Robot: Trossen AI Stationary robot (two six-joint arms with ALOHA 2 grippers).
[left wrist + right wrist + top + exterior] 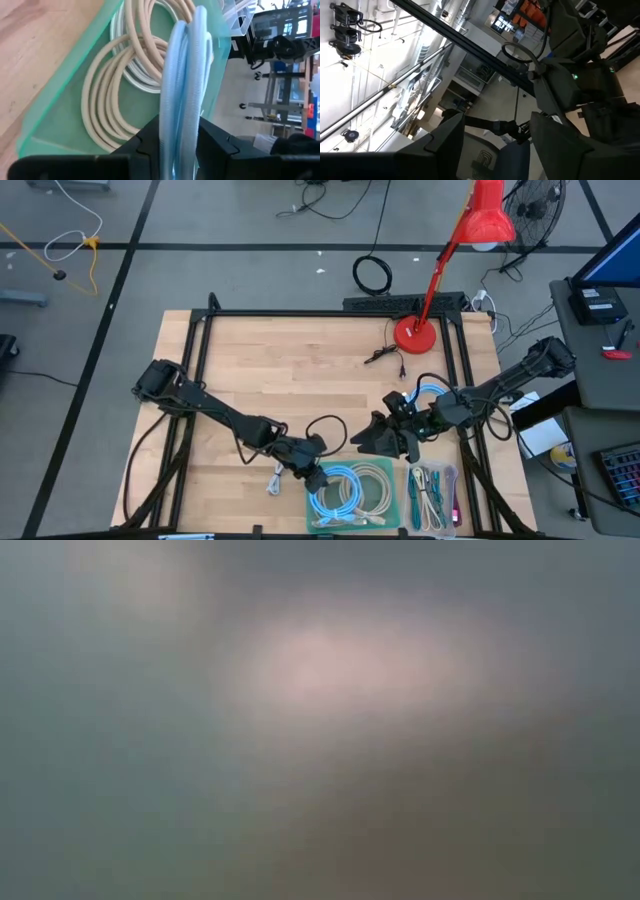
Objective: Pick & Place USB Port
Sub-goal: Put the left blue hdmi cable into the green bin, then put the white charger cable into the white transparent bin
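Light-blue coiled cable [184, 85] sits between the two dark fingers [220, 145] of the left claw [312, 472], directly over the translucent green tray [322, 523] at the near edge of the wooden bench [300, 360]. The fingers flank the strands closely; whether they grip or have begun to release cannot be told. Cream and white coiled cables [117, 95] already lie inside this tray, and the high view shows blue loops resting there as well. A second, clear tray [432, 522] just beside it holds further bundled cables. One pale loose cable [275, 478] lies on the bench just beside the left claw, outside the trays.

The right claw [385, 438] waits near the middle of the bench, fingers apart and empty, its camera tilted toward the ceiling.

Judgement: the place step for the blue cable is nearly complete. Release and withdrawal remain, and the loose cable appears to await collection. The low view shows nothing usable.
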